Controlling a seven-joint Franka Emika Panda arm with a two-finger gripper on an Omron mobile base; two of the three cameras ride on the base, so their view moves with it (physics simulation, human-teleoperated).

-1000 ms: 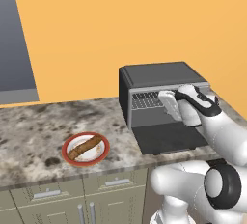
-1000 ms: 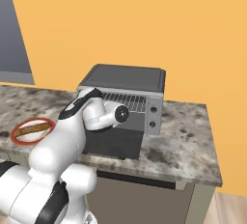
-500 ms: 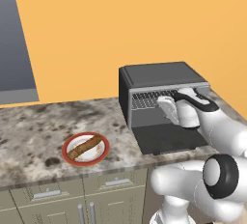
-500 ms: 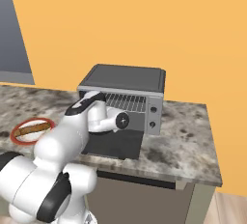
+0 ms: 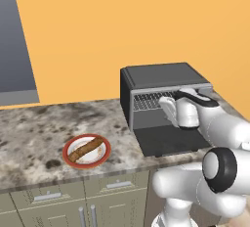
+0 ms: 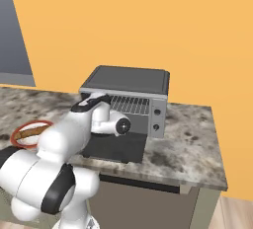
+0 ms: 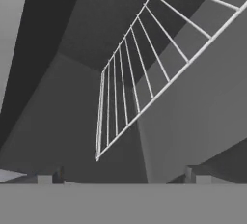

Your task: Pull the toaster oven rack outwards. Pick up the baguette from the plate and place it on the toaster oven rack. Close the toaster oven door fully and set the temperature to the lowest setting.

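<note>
My gripper [image 7: 120, 177] spread wide at the toaster oven [image 5: 163, 77] mouth, rack [image 7: 140, 88] just ahead inside, toaster oven door [image 5: 168, 140] dropped flat below, baguette [image 5: 87, 149] on its plate [image 5: 73, 164] well off left.

No text, label, brand, number or sign can be read anywhere in these views. The toaster oven [image 6: 129, 105] has a control strip on its right side with two small knobs, but no markings around them are legible. The plate [image 5: 87, 151] shows only a patterned ring, no lettering.
</note>
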